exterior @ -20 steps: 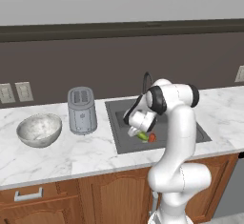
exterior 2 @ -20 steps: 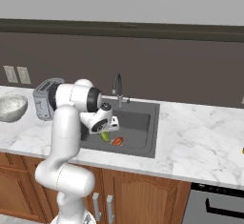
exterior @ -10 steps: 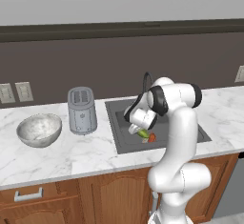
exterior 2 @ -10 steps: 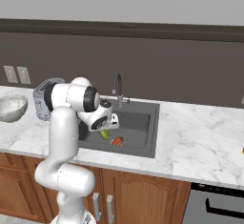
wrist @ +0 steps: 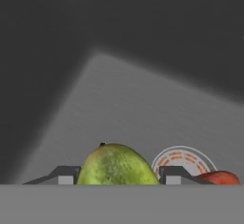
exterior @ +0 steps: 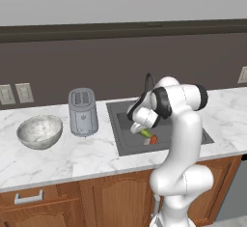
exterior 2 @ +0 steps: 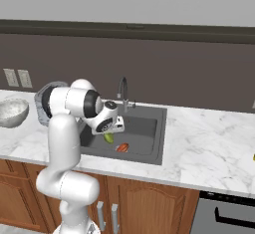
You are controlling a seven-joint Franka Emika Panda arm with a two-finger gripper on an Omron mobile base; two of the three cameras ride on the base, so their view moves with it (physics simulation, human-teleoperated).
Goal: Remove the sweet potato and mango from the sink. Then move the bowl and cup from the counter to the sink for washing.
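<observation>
Mango, a green-yellow oval fruit, sits between the two dark fingertips of the hand, which pinch it from both sides above the dark grey recessed sink. To the hand's right in the hand view, past the round drain, lies the orange-red tapered sweet potato on the basin floor. By my judgement, clearing the fruit is the step in hand; next the hand must carry the mango over the rim to the white marble surface and release it.
</observation>
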